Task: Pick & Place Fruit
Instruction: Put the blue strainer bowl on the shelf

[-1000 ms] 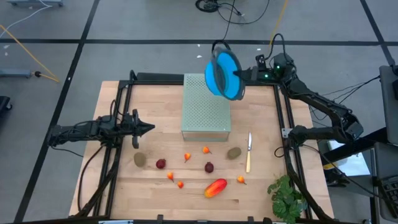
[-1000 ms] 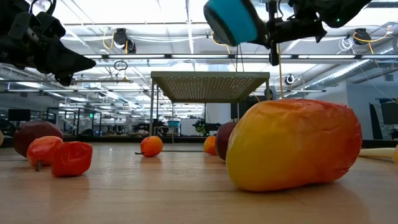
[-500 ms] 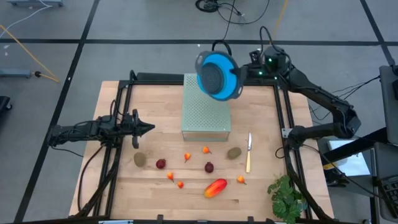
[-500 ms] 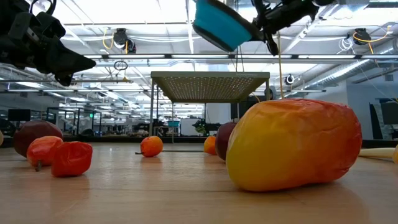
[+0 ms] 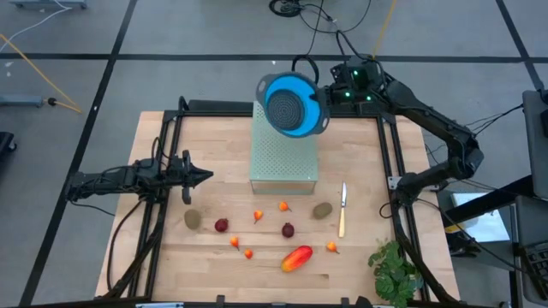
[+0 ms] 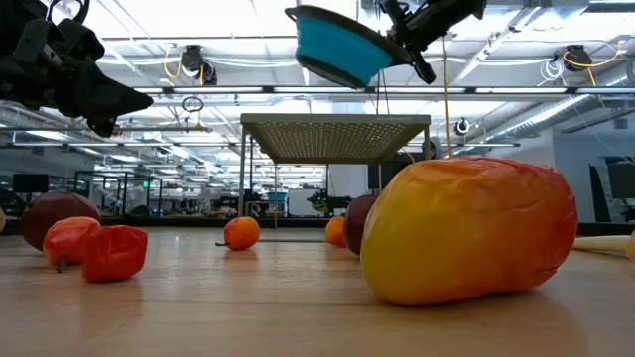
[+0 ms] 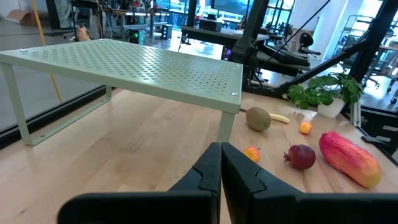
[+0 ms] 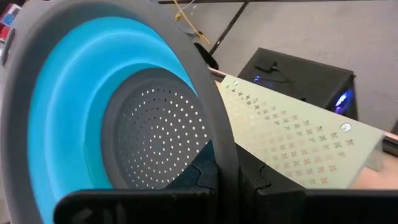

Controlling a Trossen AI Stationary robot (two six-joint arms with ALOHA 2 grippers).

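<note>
My right gripper [image 5: 326, 97] is shut on a blue colander [image 5: 293, 104] with a grey rim, held in the air over the far end of the pale green perforated shelf [image 5: 284, 152]. The fruit lies on the near half of the wooden table: a red-yellow mango [image 5: 296, 257], two brown kiwis [image 5: 193, 219] [image 5: 322, 210], two dark-red balls [image 5: 222, 225] [image 5: 288, 229] and several tiny orange ones. My left gripper [image 5: 205, 177] waits shut over the table's left side, pointing level toward the shelf. My right gripper pinches the colander's grey rim [image 8: 221, 140], one finger inside the bowl and one outside. It comes at the rim from the table's far right, slanting slightly down. The colander is lifted clear above the shelf, tilted, its opening mostly upward.
A slim knife [image 5: 342, 208] lies right of the fruit, and a green leafy bunch [image 5: 396, 269] sits at the near right corner. Black frame rails [image 5: 168, 162] run along both table sides. Bare wood shows left of the shelf.
My right gripper has swung toward the table's left while rolling and tipping. The colander, which stood almost on edge, has turned so that its opening now faces up, and it has shifted left over the shelf's far end.
</note>
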